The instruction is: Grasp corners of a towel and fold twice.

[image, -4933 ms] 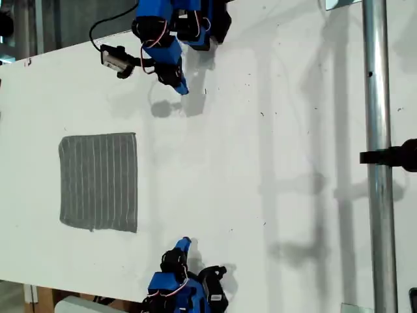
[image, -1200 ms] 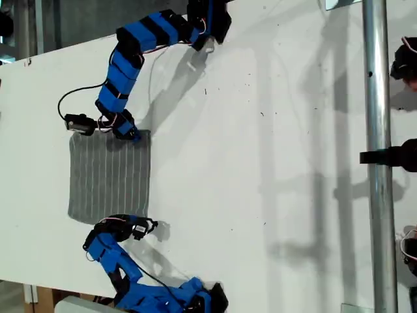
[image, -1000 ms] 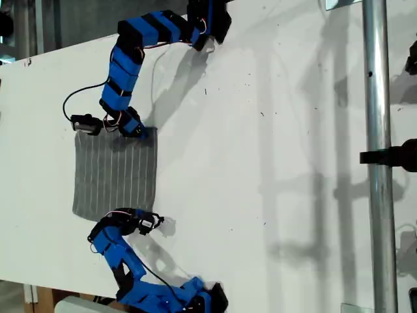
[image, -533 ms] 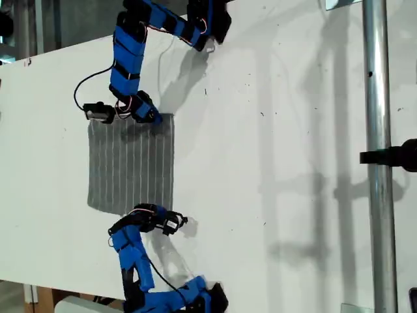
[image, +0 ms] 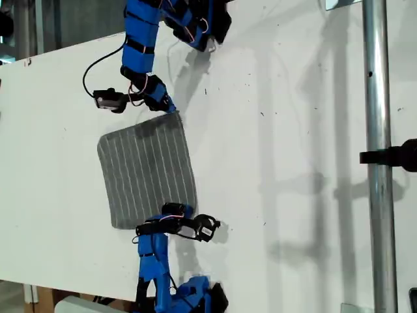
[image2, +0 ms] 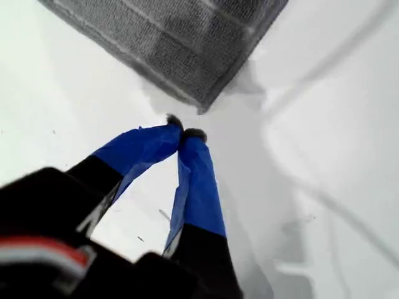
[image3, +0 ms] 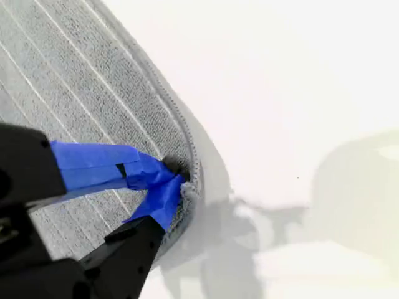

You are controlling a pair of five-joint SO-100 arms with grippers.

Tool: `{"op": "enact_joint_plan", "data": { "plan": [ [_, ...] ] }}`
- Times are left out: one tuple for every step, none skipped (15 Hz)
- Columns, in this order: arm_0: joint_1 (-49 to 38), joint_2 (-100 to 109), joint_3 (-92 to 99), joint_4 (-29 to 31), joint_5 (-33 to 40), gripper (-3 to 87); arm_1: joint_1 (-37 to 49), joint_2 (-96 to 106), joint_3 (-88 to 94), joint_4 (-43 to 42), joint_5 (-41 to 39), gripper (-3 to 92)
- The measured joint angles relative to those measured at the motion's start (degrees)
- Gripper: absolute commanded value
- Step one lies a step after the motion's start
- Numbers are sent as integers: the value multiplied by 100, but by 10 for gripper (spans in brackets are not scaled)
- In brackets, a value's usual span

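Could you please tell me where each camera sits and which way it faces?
Exterior view: overhead, looking down on the table, the towel and both blue arms.
First wrist view: on my first gripper, looking along its shut tips to a towel corner.
Second wrist view: on my second gripper, clamped on the towel's edge.
All three show the towel.

Towel (image: 148,171) lies flat on the table (image: 293,163), nearer the exterior view's left edge, between the two arms.
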Motion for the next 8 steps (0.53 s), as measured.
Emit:
{"op": "enact_joint_plan", "data": {
  "plan": [
    [149,35,35,-9,-114,-29,-149,255,114,62,105,-3],
    [211,35,114,-9,-211,-29,-167,413,149,97,149,-3],
    [202,70,237,-18,-299,-29,-149,554,158,114,167,-3],
    [185,193,316,26,-369,-24,-193,686,158,114,167,-3],
    [185,396,413,79,-378,2,-220,817,158,114,167,-3],
    [193,668,580,79,-325,-3,-211,940,158,123,167,-3],
    [185,1046,756,105,-220,-8,-193,1099,167,158,167,-3],
    [176,1556,914,193,-114,-10,-193,1477,220,158,167,-3]
  ]
}}
